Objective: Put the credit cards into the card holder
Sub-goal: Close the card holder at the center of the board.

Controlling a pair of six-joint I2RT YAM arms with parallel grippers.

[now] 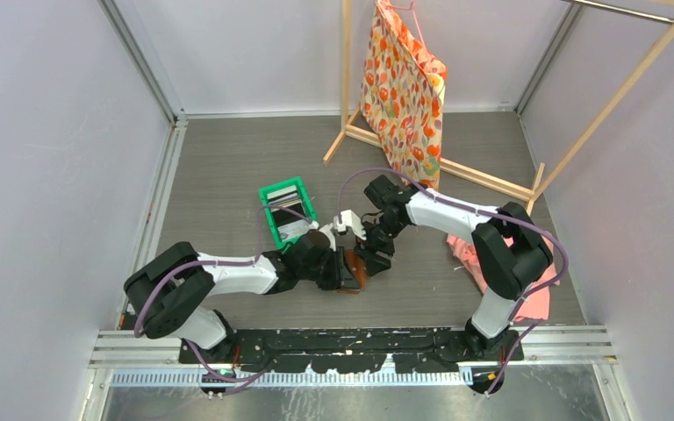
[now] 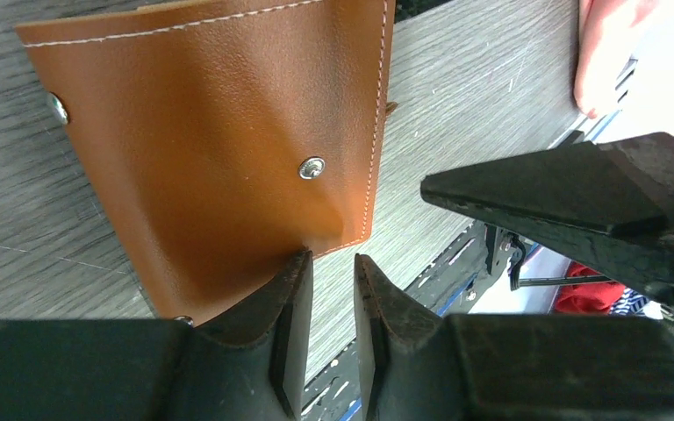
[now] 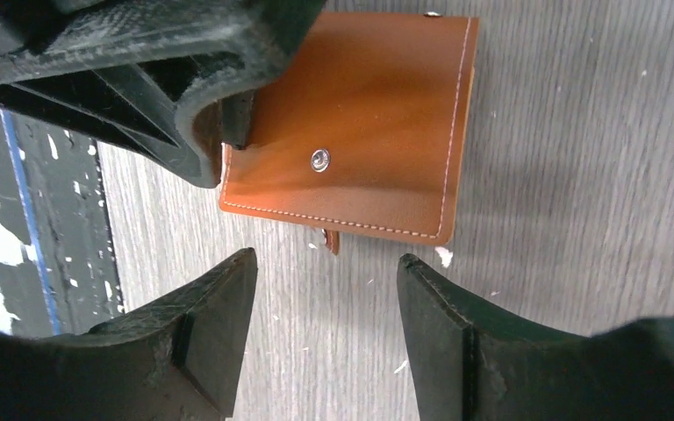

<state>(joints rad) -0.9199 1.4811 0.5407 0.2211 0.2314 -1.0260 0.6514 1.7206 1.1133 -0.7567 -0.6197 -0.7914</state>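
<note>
Surface (image 1: 228,167) of grey wood grain fills the enclosure. A wooden rack (image 1: 347,79) at the back carries a floral garment (image 1: 404,88), and a pink cloth (image 1: 540,298) lies at the right, partly under the right arm. Left of centre sits a green bin (image 1: 283,186) with the credit cards (image 1: 288,219) inside it. Near the bin, toward the arms, the card holder (image 3: 360,114) lies folded flat on the surface, its brown leather outside facing up and a silver stud (image 3: 319,160) showing. The left hand (image 2: 333,263) meets its corner with fingers nearly together; whether they pinch the leather cannot be told. The right hand (image 3: 323,259) hovers just beside the holder's stitched edge, fingers spread wide, grasping nothing.
</note>
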